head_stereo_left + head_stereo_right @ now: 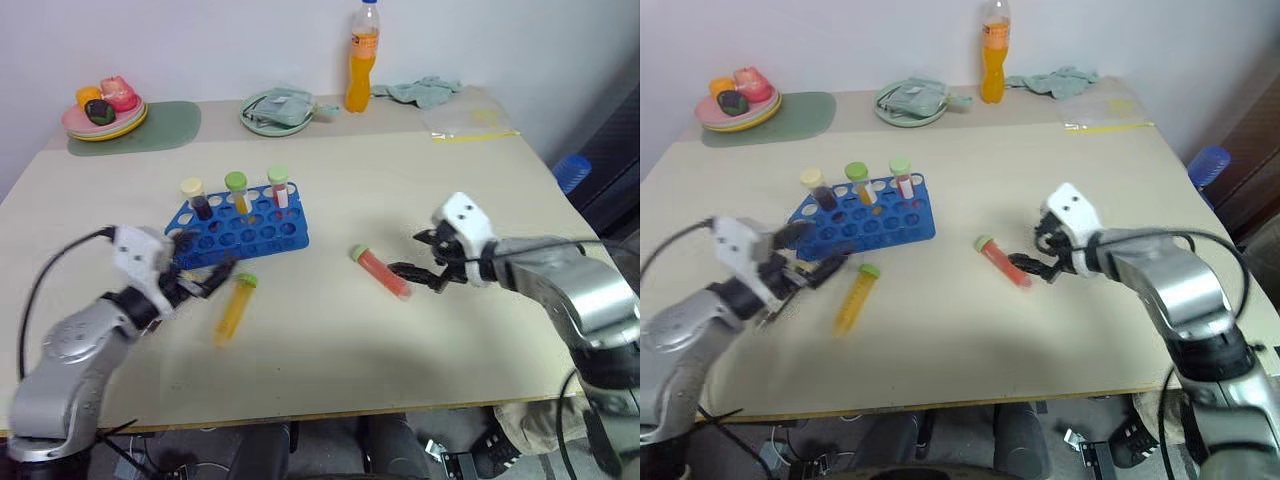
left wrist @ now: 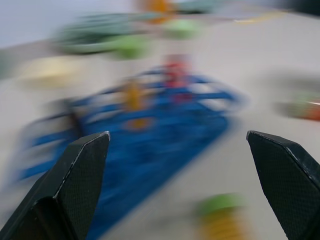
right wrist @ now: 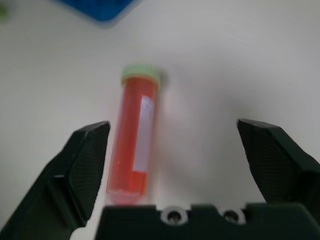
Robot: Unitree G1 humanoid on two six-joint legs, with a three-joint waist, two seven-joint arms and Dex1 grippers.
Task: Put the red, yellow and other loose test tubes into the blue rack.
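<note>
No readable text anywhere on the table
The red test tube (image 3: 133, 145) carries a white label strip, but it appears blank; the orange drink bottle (image 1: 363, 57) at the back of the table shows no legible brand or print, and the blue rack (image 1: 240, 228) bears no legible numbers or markings

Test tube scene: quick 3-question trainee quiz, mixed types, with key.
1. True or false: the red tube stands upright in the blue rack.
2. How many tubes stand in the rack?
3. The yellow tube lies nearest: A) the left hand B) the right hand C) the orange bottle

Key: 1 false, it lies on the table. 2 three. 3 A.
</note>
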